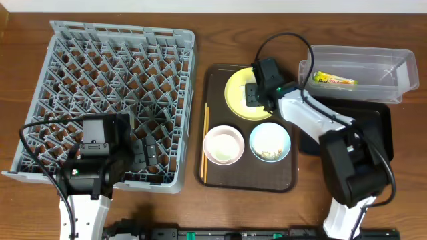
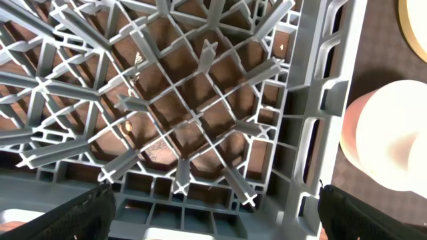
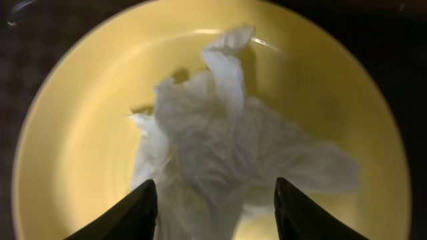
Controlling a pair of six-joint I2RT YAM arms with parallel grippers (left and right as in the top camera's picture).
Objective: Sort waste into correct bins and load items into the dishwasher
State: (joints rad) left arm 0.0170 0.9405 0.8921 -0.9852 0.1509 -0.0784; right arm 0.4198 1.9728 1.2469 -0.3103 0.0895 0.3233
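1. The large square grey plastic dish rack [image 1: 107, 100] fills the table's left half; no dishes stand in it.
2. The dark brown rectangular serving tray [image 1: 247, 180] lies just right of the rack and carries the plate and both bowls.
3. The shallow glossy black rectangular tray [image 1: 377, 117] sits at the right, partly under the right arm.
4. The clear rectangular plastic tub [image 1: 373, 57] stands just behind the black tray.
5. The left gripper [image 2: 213, 207] hangs over the rack's near right corner, its fingers spread wide with nothing between them.
6. The right gripper [image 3: 217, 213] is low over the plate, its fingers parted on either side of the paper, not closed on it.
7. The round pale-yellow plate [image 1: 235, 93] is at the serving tray's far end.
8. The small white bowl [image 1: 223, 145] and the small light-blue bowl [image 1: 269, 142] sit side by side at the near end.
9. The crumpled white paper [image 3: 220, 160] lies on the plate.
10. The small green-yellow-orange wrapper [image 1: 335, 81] lies inside the tub.
11. Pale beige food grains [image 1: 269, 154] lie in the light-blue bowl.
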